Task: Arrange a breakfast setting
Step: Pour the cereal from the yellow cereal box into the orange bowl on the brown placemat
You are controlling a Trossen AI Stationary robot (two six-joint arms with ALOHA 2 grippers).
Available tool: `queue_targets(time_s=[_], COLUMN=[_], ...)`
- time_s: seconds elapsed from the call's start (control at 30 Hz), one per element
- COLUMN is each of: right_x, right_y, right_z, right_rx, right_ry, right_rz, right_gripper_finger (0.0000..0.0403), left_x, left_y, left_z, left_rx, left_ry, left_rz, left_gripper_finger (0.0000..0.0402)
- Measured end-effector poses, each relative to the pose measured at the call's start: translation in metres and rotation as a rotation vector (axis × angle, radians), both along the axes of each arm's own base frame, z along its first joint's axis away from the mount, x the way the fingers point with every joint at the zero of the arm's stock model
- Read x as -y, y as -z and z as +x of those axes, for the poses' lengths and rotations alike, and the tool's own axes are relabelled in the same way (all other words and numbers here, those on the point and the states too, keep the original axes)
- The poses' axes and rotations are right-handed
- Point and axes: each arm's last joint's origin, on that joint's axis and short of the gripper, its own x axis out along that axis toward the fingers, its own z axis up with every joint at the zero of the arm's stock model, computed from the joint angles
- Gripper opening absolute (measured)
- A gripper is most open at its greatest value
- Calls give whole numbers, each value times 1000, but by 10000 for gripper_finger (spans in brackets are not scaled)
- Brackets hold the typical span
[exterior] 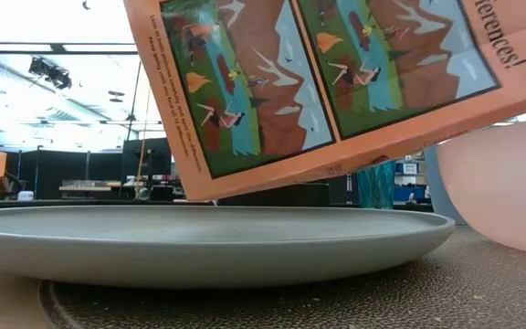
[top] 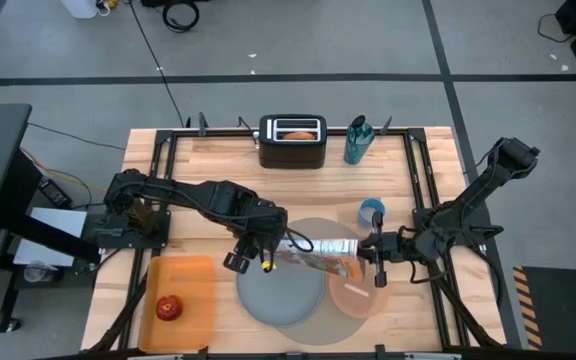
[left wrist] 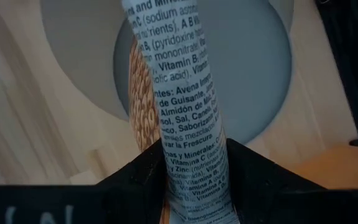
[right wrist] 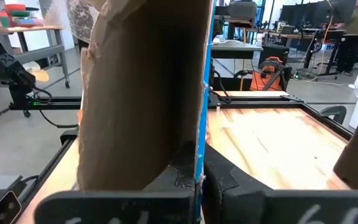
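Seen from above: a wooden table (top: 218, 160) with a big round grey mat (top: 318, 232) near its front, a grey-blue plate (top: 280, 292) resting on the mat's left part and a pink bowl (top: 360, 297) on its right part. A small blue cup (top: 371, 210) just beyond the mat, on the right. A red apple (top: 169, 308) lying on an orange tray (top: 190, 280) at the near left. A bagel (top: 302, 130) sitting in a black toaster (top: 292, 141) at the far edge.

Held level between both arms, above plate and bowl: a cereal box (top: 316, 252). Left gripper (top: 268, 250) half closed on the box's left end, fingers (left wrist: 135, 180) pinching the narrow printed side. Right gripper (top: 377, 250) fully closed on the open flap at the box's right end, over the bowl.

Judged the step: opening the box, or tipping cereal into the bowl. Done best by keeping the left hold firm, pulling the flap gently rather than tearing, and keeping the open end above the bowl so nothing spills on the mat. No spoon visible.
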Motion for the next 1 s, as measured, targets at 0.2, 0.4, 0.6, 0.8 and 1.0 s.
queue_targets(time_s=[0.2, 0.4, 0.6, 0.8, 1.0], right_x=[-1, -2, -2, -2, -2], right_y=[2, 4, 4, 5, 7], right_z=[-1, -3, -3, -3, -3], right_rx=[-11, -25, -27, -35, -44], right_ry=[10, 32, 32, 33, 34], right_rz=[15, 17, 17, 15, 24], right_gripper_finger=[8, 8, 8, 7, 7], left_x=[1, 1, 0, 0, 10], left_y=[8, 3, 2, -6, -5], left_z=[7, 9, 7, -1, -2], left_rx=[-12, 42, 31, 52, 112], left_ry=[-9, -60, -72, -95, -63], left_rz=[18, -1, 4, 26, 91], left_gripper_finger=[163, 213, 263, 263, 254])
